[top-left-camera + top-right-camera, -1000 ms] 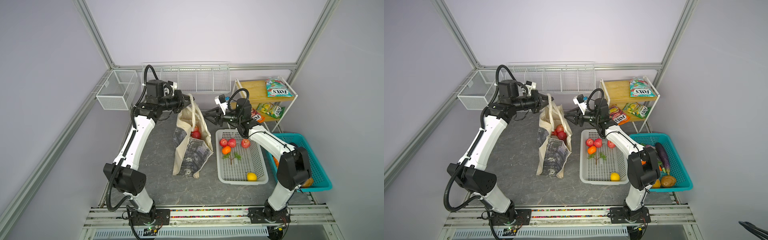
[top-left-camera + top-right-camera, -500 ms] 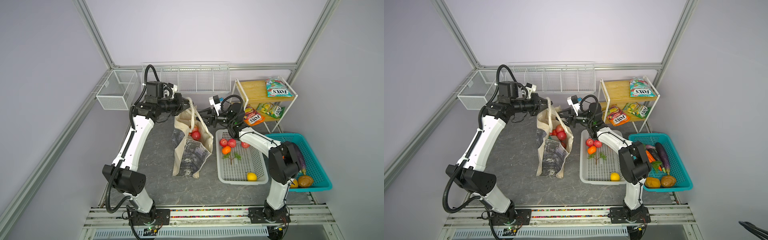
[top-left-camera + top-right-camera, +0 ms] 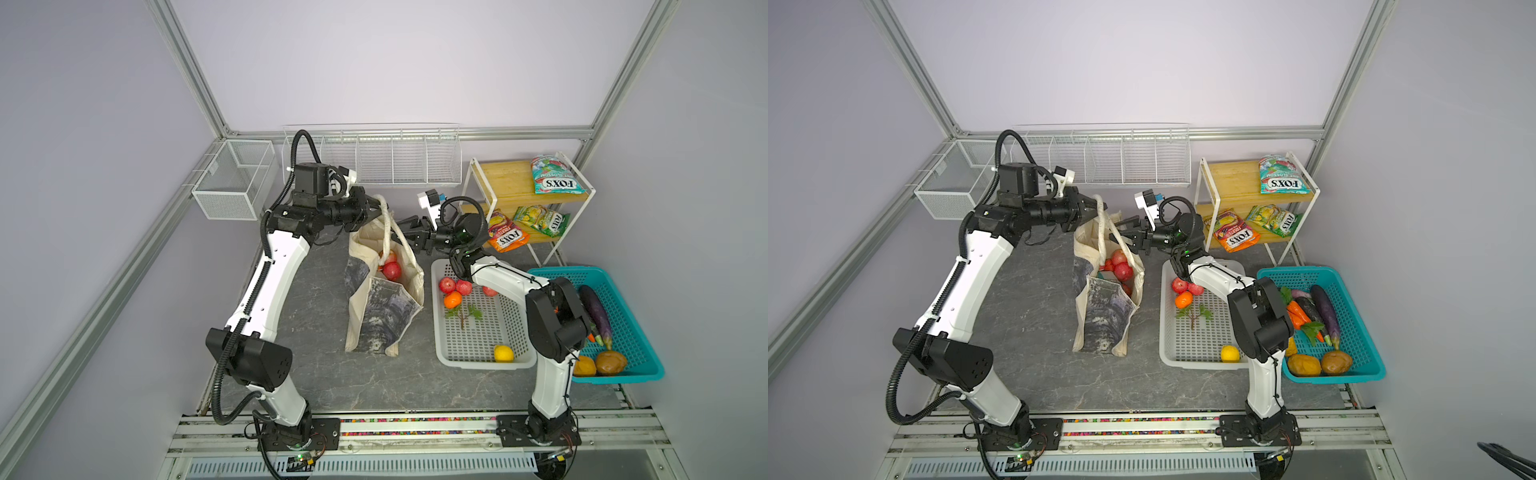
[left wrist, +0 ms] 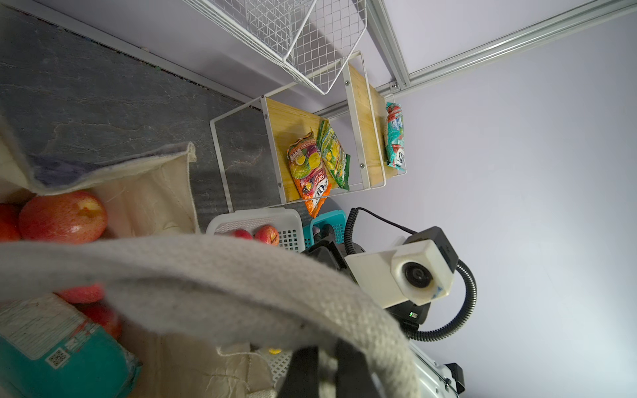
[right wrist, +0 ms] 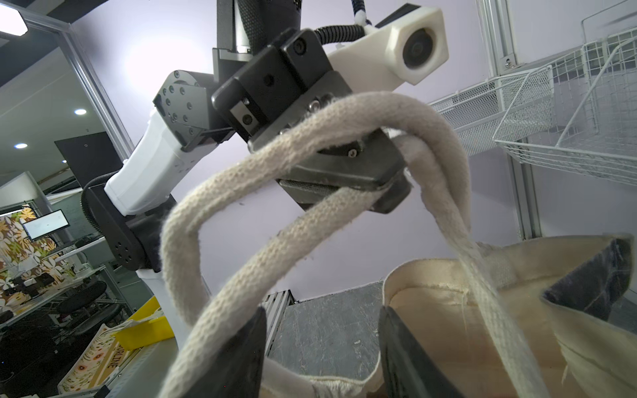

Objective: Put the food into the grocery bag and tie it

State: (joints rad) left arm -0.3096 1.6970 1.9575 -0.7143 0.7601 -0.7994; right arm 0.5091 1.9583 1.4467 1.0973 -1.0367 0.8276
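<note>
Grocery bag (image 3: 380, 316) sits in the middle of the table (image 3: 328, 386), just left of the white basket (image 3: 435, 307), and I reckon I'm onto tying. Handles (image 3: 388, 226) are up, with my left gripper (image 3: 375, 209) clamped on them. My right gripper (image 3: 405, 235) has its jaws apart, close beside them. Apples (image 3: 391, 270) are already inside. Next, the right one needs to catch one loop cleanly.

- Teal plastic basket (image 3: 619, 377): on the worktop (image 3: 316, 365), holds purple eggplants (image 3: 598, 316).
- White perforated basket (image 3: 478, 340): just beside the teal basket.
- Wire wall basket (image 3: 395, 158): along the rear wall.
</note>
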